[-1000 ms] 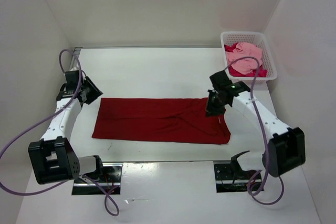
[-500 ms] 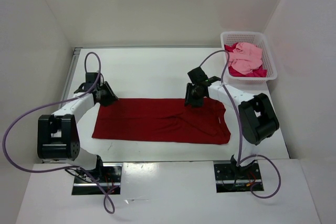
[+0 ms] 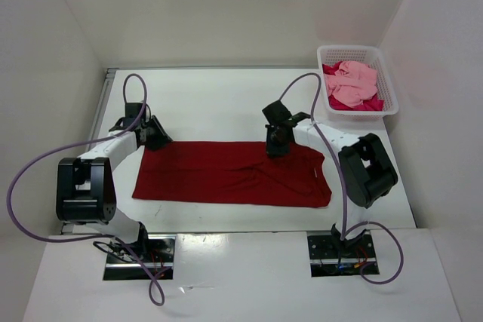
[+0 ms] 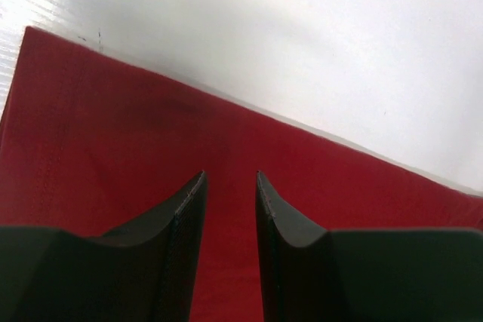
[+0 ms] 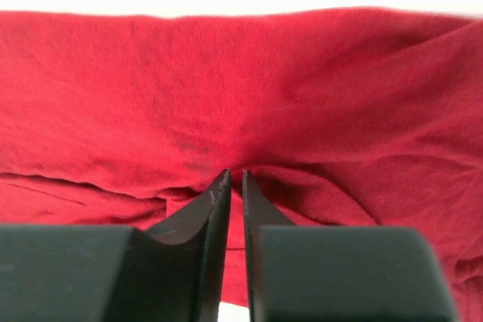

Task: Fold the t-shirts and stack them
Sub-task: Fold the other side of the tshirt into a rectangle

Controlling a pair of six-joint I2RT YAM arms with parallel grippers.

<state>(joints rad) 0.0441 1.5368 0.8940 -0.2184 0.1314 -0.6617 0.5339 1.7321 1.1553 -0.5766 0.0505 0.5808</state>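
— When you look down from the top, what comes first on the left?
— A plain white wall (image 3: 38, 73). Next is the white table (image 3: 219, 99), flat and smooth. The left gripper (image 3: 157, 137) is at about 9 o'clock on the table, right at the far left corner of the dark red t-shirt (image 3: 226, 175).
— Is it holding the shirt?
— No. Its two black fingers (image 4: 181, 224) stand a little apart, and flat red cloth shows in the gap.
— And the middle?
— The dark red t-shirt lies in a long strip across the middle of the table, from 9 o'clock to 3 o'clock. A white back wall (image 3: 234, 13) stands at 12 o'clock.
— Where is the right gripper (image 3: 275, 147)?
— Over the shirt's far edge, just to the 3 o'clock side of the middle. Its fingers (image 5: 211, 209) are almost together, and they are just above the cloth, so it is not holding the shirt.
— And far right?
— A white basket (image 3: 362, 113) sits in the table's 1 o'clock corner. The light pink t-shirt (image 3: 351, 81) is bunched up inside, on top of the crimson t-shirt (image 3: 371, 103). Then another white wall (image 3: 445, 73).
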